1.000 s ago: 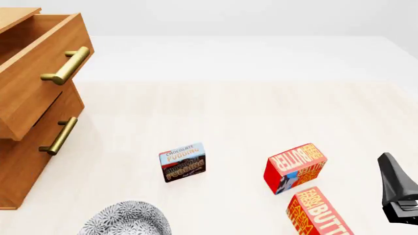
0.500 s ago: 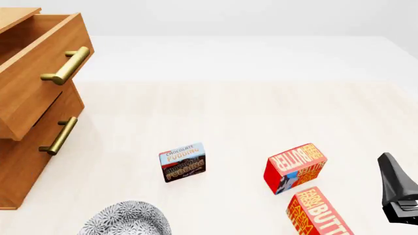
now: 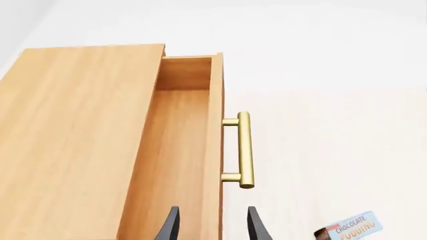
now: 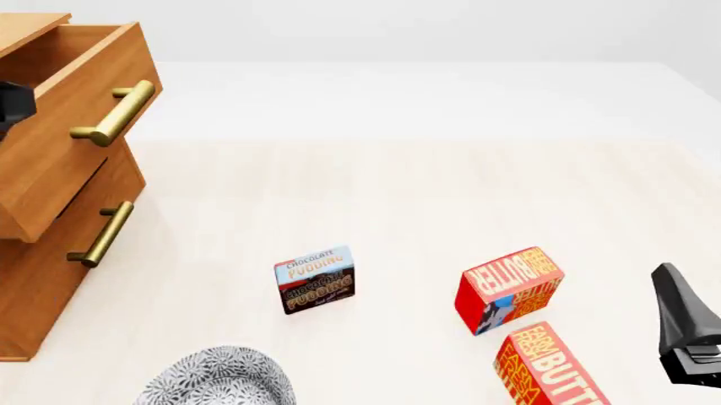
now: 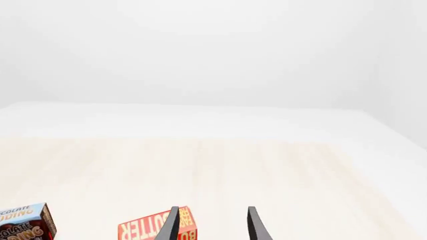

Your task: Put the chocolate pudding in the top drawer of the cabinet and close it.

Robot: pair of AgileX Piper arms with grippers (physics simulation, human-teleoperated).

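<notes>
The chocolate pudding stands on the table in front of the cabinet, apart from both grippers. It also shows in the left wrist view and the right wrist view. The top drawer is pulled out, and its inside looks empty. My left gripper is open and empty above the drawer's front edge, beside the brass handle. A dark part of the left arm shows at the left edge. My right gripper is open and empty, low at the right.
Two red-orange butter boxes stand right of the pudding, the nearer one close to the right gripper. A patterned grey bowl sits at the front left. The lower drawer is shut.
A dark part of the left arm has come into the front view at the left edge, by the top drawer. The boxes and the right gripper have not moved.
</notes>
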